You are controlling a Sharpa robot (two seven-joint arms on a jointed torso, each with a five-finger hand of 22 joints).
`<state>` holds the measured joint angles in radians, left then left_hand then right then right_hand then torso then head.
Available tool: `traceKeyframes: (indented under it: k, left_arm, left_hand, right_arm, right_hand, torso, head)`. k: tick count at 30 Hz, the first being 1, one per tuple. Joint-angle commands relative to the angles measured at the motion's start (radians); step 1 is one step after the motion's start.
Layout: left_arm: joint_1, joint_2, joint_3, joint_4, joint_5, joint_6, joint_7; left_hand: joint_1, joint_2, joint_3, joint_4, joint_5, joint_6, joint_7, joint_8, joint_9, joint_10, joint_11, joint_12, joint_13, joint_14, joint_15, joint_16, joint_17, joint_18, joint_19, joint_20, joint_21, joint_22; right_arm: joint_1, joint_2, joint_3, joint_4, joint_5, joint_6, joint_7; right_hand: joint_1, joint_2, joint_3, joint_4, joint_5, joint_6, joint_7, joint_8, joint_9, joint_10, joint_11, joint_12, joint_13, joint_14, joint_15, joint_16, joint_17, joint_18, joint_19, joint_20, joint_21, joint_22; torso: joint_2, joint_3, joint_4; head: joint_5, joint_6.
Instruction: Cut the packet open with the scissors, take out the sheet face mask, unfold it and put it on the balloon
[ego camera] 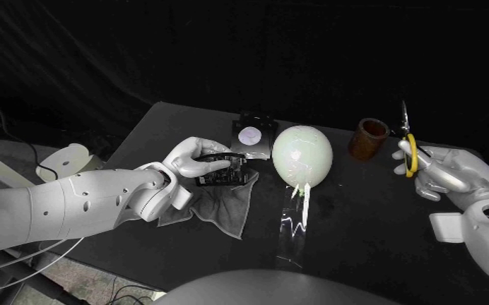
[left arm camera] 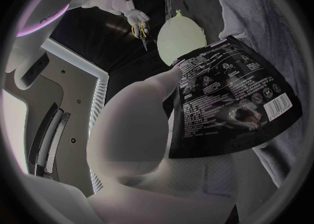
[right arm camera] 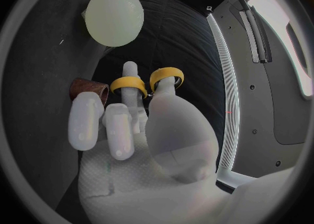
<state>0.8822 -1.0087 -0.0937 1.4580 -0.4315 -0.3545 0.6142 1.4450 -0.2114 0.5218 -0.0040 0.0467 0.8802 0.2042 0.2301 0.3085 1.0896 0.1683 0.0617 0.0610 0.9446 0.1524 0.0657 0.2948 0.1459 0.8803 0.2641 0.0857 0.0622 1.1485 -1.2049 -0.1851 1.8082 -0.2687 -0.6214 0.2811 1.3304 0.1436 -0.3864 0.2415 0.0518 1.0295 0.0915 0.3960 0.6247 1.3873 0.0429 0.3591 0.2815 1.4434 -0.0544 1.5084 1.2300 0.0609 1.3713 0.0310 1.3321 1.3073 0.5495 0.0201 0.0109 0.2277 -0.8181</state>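
My left hand (ego camera: pixel 193 160) holds a black printed packet (ego camera: pixel 226 169) just left of the pale balloon (ego camera: pixel 302 153), above a grey cloth. In the left wrist view the packet (left arm camera: pixel 229 98) hangs from my fingers (left arm camera: pixel 154 103), with the balloon (left arm camera: pixel 180 38) beyond it. My right hand (ego camera: pixel 438 171) holds yellow-handled scissors (ego camera: pixel 408 142) upright at the right side of the table, blades pointing up. The right wrist view has my fingers (right arm camera: pixel 124 114) through the yellow scissor loops (right arm camera: pixel 147 82), with the balloon (right arm camera: pixel 114 14) further off.
A grey cloth (ego camera: pixel 219 206) lies on the black table under my left hand. A brown cylindrical cup (ego camera: pixel 367 138) stands right of the balloon. A small dark box with a round pale face (ego camera: pixel 251 134) sits behind the packet, left of the balloon. A clear strip (ego camera: pixel 295 220) trails from the balloon's base.
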Motion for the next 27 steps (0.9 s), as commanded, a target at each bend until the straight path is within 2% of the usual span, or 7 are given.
traceKeyframes:
  k: [1,8,13,15,19,27]
  left_arm:
    - [-0.001,0.003,0.002,-0.005,-0.046,0.01,-0.013]
    - [-0.002,-0.002,0.006,-0.008,-0.032,-0.005,-0.011]
    - [0.002,-0.007,0.017,-0.009,-0.022,-0.012,-0.013]
    - [0.005,-0.008,0.021,-0.014,-0.018,-0.014,-0.013]
    - [0.018,-0.005,0.03,-0.037,-0.002,-0.016,-0.017]
    - [0.037,0.001,0.035,-0.08,0.019,-0.014,-0.022]
  left_hand:
    - [-0.004,-0.016,0.002,-0.001,0.001,-0.012,0.0,-0.008,-0.005,-0.016,0.005,-0.002,0.0,-0.015,0.004,-0.003,-0.006,-0.002,-0.016,0.009,-0.009,0.002]
    - [-0.018,-0.029,-0.015,-0.001,0.001,-0.027,0.006,-0.02,-0.012,-0.043,0.014,-0.002,0.001,-0.037,0.012,-0.002,-0.015,0.006,-0.034,0.022,-0.018,0.002]
    - [-0.025,-0.034,-0.029,-0.002,0.001,-0.034,0.007,-0.025,-0.015,-0.062,0.02,-0.002,0.0,-0.051,0.017,-0.003,-0.021,0.007,-0.048,0.026,-0.021,0.002]
    - [-0.026,-0.034,-0.048,-0.005,0.001,-0.049,0.004,-0.035,-0.02,-0.103,0.03,-0.003,0.0,-0.085,0.028,-0.005,-0.032,-0.001,-0.123,0.027,-0.028,-0.003]
    - [-0.025,-0.03,-0.069,-0.008,0.001,-0.061,0.005,-0.043,-0.025,-0.136,0.03,-0.002,0.0,-0.113,0.033,-0.004,-0.042,-0.009,-0.175,0.027,-0.029,-0.005]
    - [-0.026,-0.022,-0.094,-0.009,0.001,-0.066,0.011,-0.046,-0.028,-0.15,0.038,-0.001,0.002,-0.129,0.038,-0.002,-0.049,-0.014,-0.194,0.027,-0.028,-0.004]
  right_arm:
    - [0.0,-0.002,0.001,0.004,-0.008,0.018,0.018]
    - [0.0,-0.002,0.001,0.004,-0.007,0.019,0.018]
    - [0.0,-0.002,0.001,0.003,-0.007,0.019,0.018]
    - [0.0,-0.002,0.001,0.003,-0.007,0.018,0.019]
    - [0.0,-0.002,0.001,0.004,-0.005,0.018,0.02]
    - [0.0,-0.002,0.001,0.003,-0.003,0.018,0.022]
  right_hand:
    - [0.133,0.13,-0.007,0.001,-0.003,0.047,-0.049,0.003,0.001,0.091,-0.07,0.002,0.049,0.05,-0.028,0.006,0.0,0.008,-0.001,0.0,-0.003,0.11]
    - [0.132,0.132,-0.011,0.002,-0.003,0.047,-0.048,0.002,0.003,0.09,-0.069,0.001,0.051,0.049,-0.028,0.005,-0.004,0.008,-0.001,0.0,-0.003,0.11]
    - [0.131,0.133,-0.014,0.003,-0.003,0.046,-0.048,0.002,0.005,0.089,-0.069,0.001,0.053,0.048,-0.028,0.004,-0.007,0.009,-0.003,0.0,-0.006,0.109]
    - [0.131,0.133,-0.018,0.004,-0.003,0.044,-0.047,0.001,0.006,0.087,-0.068,0.0,0.054,0.047,-0.027,0.003,-0.014,0.009,-0.005,0.001,-0.009,0.107]
    - [0.132,0.133,-0.021,0.004,-0.003,0.043,-0.047,0.0,0.008,0.086,-0.068,-0.002,0.056,0.045,-0.027,0.001,-0.02,0.01,-0.007,0.001,-0.01,0.106]
    - [0.135,0.135,-0.031,0.003,-0.003,0.037,-0.044,-0.004,0.013,0.079,-0.065,-0.007,0.06,0.039,-0.025,-0.005,-0.041,0.011,-0.011,0.002,-0.017,0.103]
  torso:
    - [0.0,0.0002,-0.0003]
    - [-0.001,0.0002,0.0027]
    - [0.0,-0.0004,0.0015]
    - [0.0,-0.0005,0.0015]
    - [0.0,-0.0003,0.0002]
    - [-0.001,0.0007,0.0011]
  head:
    - [-0.002,-0.001]
    - [-0.006,-0.001]
    - [-0.01,0.0]
    - [-0.012,0.0]
    - [-0.014,-0.001]
    - [-0.019,-0.005]
